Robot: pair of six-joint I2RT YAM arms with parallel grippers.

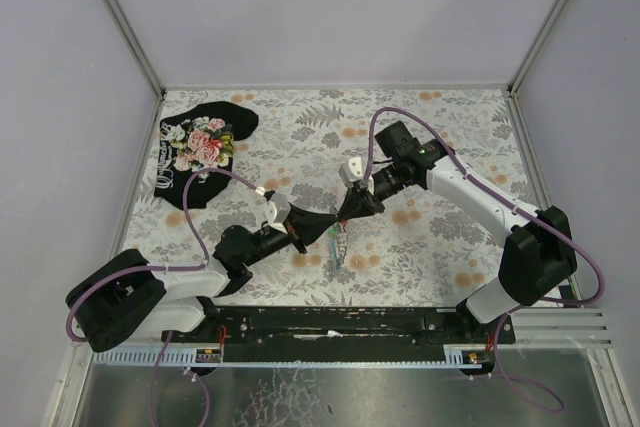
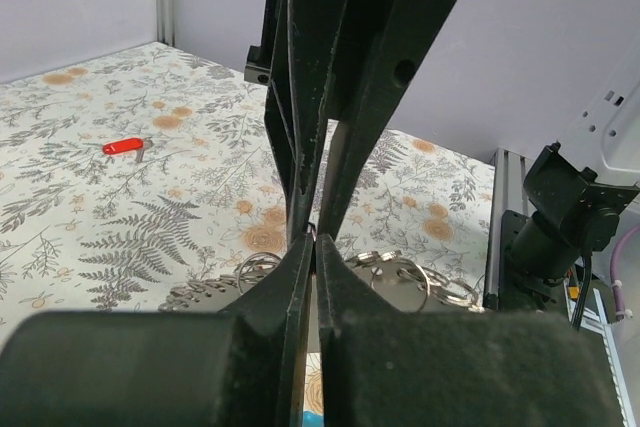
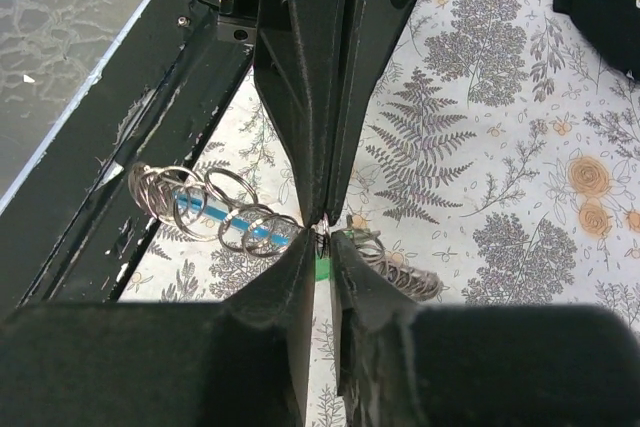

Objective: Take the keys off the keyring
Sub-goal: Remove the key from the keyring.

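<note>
White tabletop (image 1: 450, 127) printed with grey ferns and orange flowers, black cloth (image 1: 205, 152) with pink floral print, silvery keyring (image 3: 215, 209) with light-blue fob (image 3: 258, 231), red-headed key (image 2: 123, 146)

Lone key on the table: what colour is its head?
The key is red-headed; clearest in the left wrist view.

Two claws, the left claw (image 1: 322, 219) and the right claw (image 1: 347, 213); one black floral cloth (image 1: 203, 150) at upper left; one loose red-headed key (image 2: 123, 146) on the surface (image 1: 440, 127); at least four silvery rings (image 3: 228, 209); one green key head (image 3: 320, 267).

Left pincer (image 1: 332, 219), right pincer (image 1: 347, 213) tip-to-tip
</note>
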